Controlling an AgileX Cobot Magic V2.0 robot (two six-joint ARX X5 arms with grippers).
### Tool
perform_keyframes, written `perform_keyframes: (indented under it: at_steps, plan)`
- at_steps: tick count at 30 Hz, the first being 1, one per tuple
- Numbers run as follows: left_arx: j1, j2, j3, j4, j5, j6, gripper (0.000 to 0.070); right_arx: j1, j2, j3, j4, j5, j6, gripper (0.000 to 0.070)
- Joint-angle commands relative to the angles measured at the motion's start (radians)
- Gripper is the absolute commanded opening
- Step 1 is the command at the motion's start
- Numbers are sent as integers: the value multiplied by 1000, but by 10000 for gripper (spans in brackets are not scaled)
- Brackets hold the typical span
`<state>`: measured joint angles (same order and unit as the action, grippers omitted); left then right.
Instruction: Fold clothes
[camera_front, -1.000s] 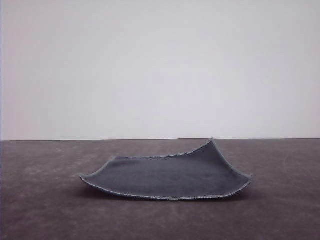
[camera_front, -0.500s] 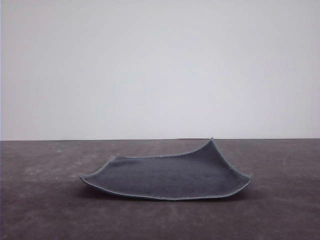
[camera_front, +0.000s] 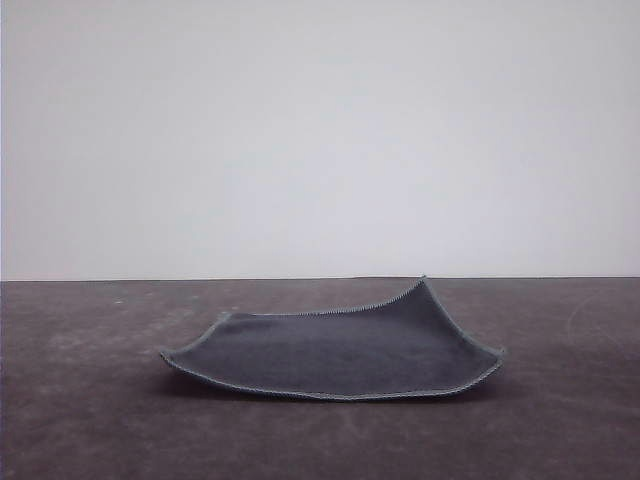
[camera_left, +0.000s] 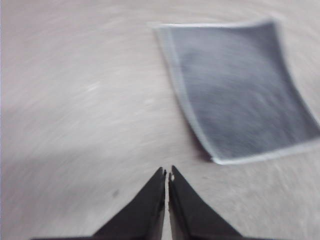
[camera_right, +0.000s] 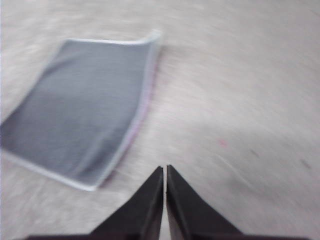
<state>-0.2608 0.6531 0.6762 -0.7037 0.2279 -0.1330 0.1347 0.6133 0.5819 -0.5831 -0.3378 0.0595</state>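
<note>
The clothes (camera_front: 335, 352) are one small square cloth lying spread on the dark table (camera_front: 90, 420), grey face up, its far right corner curled upward. In the left wrist view the cloth (camera_left: 240, 90) lies ahead of my left gripper (camera_left: 167, 173), whose black fingers are shut with nothing between them, above bare table. The right wrist view has the cloth (camera_right: 80, 110) with a thin purple line along its edge. My right gripper (camera_right: 164, 169) is shut and empty, clear of the cloth's near corner.
The table (camera_left: 75, 100) is a flat, mottled grey-brown surface all around the cloth. A plain white wall (camera_front: 320, 130) stands behind the table's far edge.
</note>
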Motion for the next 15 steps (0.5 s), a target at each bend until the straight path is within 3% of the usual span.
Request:
perform_keyframes:
  at_steps: [1, 5, 7, 8, 10, 11, 13, 15]
  plan:
    - [-18, 15, 20, 26, -4, 76, 3, 34, 7, 15, 19, -3, -40, 6]
    - [-31, 27, 20, 65, -4, 93, 3, 83, 6, 15, 21, -2, -62, 6]
    - [-30, 27, 20, 78, -4, 90, 39, 91, 6, 15, 24, -2, -63, 11]
    - [-30, 26, 20, 83, -4, 87, 138, 91, 6, 15, 27, -2, -68, 59]
    - [-30, 20, 21, 93, -3, 69, 410, 91, 6, 15, 32, 0, -70, 242]
    - [-30, 18, 21, 97, -3, 55, 488, 91, 6, 15, 33, 1, -67, 323]
    - [-30, 14, 21, 100, -3, 29, 511, 91, 6, 15, 35, 2, -58, 383]
    - [-30, 10, 21, 99, -4, 1, 509, 91, 6, 15, 36, 1, -43, 383]
